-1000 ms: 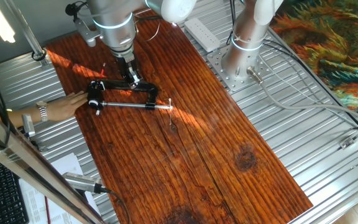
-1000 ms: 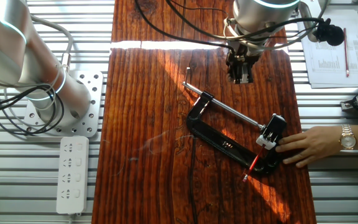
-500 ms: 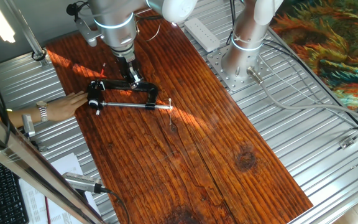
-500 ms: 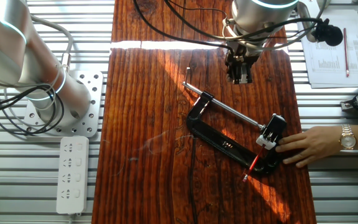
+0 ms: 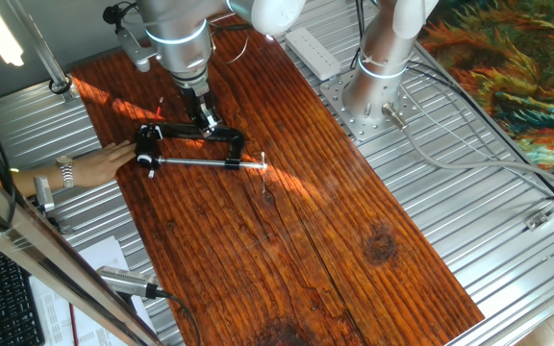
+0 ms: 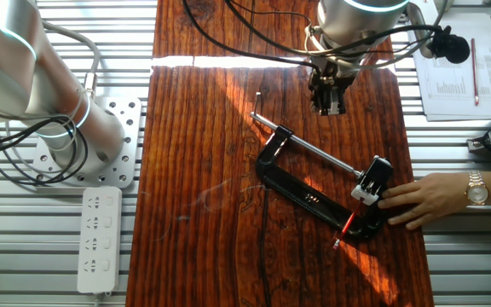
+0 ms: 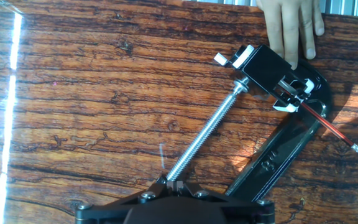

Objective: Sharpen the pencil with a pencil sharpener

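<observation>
Red pencil [image 7: 325, 125] in sharpener [image 7: 267, 71], clamp [image 7: 272, 158], pincer [image 6: 328, 101] above

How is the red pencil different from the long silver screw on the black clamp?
The pencil is thin, smooth and red with a pale eraser tip; the silver screw is thicker, ridged with thread and shiny metal. The screw runs across the clamp's open mouth, while the pencil lies over the clamp's curved corner, poking out past it. The screw looks longer than the part of the pencil that shows. Both are straight rods, and both meet at the small black sharpener block.
</observation>
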`<state>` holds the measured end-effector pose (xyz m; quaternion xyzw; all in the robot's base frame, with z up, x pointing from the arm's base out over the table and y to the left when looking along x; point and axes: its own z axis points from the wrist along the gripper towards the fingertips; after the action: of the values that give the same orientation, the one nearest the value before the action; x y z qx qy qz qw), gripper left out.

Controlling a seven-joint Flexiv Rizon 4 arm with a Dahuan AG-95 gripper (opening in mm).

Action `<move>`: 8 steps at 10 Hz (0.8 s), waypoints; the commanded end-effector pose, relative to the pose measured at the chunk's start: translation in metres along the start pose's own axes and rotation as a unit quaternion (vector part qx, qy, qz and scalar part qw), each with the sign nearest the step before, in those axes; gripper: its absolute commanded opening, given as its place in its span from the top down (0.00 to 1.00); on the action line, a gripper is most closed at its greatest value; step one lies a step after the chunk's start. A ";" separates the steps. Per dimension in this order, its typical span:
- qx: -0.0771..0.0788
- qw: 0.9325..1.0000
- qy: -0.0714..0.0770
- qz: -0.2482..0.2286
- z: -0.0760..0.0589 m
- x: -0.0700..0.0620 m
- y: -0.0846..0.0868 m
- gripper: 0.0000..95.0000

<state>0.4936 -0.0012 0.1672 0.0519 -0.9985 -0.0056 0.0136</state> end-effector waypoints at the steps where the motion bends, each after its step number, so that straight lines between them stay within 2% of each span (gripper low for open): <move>1: 0.000 1.000 0.000 0.000 0.000 0.000 0.000 1.00; 8: 0.002 1.000 0.000 -0.011 0.005 -0.001 -0.002 1.00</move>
<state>0.4953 -0.0027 0.1616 0.0651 -0.9978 -0.0032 0.0137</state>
